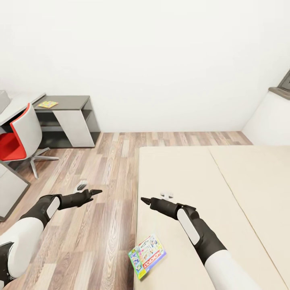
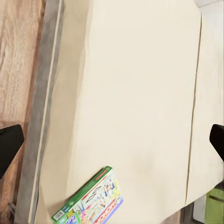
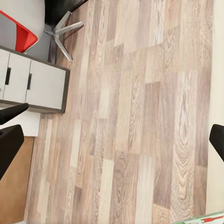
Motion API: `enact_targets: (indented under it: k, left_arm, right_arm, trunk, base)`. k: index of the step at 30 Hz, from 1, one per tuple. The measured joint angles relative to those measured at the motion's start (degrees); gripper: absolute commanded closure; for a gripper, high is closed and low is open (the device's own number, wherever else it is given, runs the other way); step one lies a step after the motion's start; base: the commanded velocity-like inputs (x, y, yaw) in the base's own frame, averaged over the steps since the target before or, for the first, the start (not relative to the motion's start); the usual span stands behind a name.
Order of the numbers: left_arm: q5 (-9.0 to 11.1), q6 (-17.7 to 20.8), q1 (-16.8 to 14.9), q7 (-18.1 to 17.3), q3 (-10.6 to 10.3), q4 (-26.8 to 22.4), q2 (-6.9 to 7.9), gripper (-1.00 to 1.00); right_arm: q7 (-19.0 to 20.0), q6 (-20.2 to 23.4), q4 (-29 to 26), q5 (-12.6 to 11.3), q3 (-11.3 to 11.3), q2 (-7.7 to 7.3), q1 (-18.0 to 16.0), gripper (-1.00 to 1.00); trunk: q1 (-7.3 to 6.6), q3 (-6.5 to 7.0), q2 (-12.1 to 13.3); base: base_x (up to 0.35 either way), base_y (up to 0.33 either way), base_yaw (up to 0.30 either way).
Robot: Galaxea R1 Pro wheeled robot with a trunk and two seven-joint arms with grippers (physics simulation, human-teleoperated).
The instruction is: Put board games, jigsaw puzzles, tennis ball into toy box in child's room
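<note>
While the robot stands at the corner of the bed [image 1: 193, 177], both arms are stretched forward with nothing in them. At the far left stands the white desk [image 1: 20, 102], and a red and grey chair [image 1: 18, 137] is in front of it. Joined to it is the lower dark grey desk [image 1: 66, 100], and on its top lies a puzzle [image 1: 48, 104], flat, close to the wall.

Next comes the left pincer [image 1: 93, 193], which hangs over the wood floor [image 1: 108, 169] just beside the bed. In the left wrist view its dark fingertips [image 2: 9, 144] are at the two edges of the picture, so it is spread wide.

The right pincer [image 1: 146, 200] hangs over the bed's near left edge. In the right wrist view its fingertips [image 3: 9, 147] are also far apart, so this one is spread too.

Below the right arm, a board game [image 1: 147, 255] lies flat on the beige mattress, at the very corner, and one corner of it sticks a little over the bed's edge. It has a green side, a red band and busy print. It touches neither pincer.
</note>
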Motion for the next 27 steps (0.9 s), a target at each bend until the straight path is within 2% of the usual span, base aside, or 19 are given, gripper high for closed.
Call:
enact_targets:
  k: [8, 27]
  left_arm:
    - [0.0, 0.0, 0.0, -2.5, -0.1, 0.0, 0.03, -1.0]
    - [0.0, -0.1, 0.0, -2.9, -0.1, 0.0, 0.09, -1.0]
  right_arm:
    - [0.0, 0.0, 0.0, 0.1, 0.0, 0.0, 0.0, -1.0]
    - [0.0, 0.0, 0.0, 0.0, 0.0, 0.02, 0.0, -1.0]
  trunk:
    - [0.0, 0.76, 0.0]
    - [0.0, 2.57, 0.0]
  base:
    - [0.0, 0.0, 0.0]
    - [0.0, 0.0, 0.0]
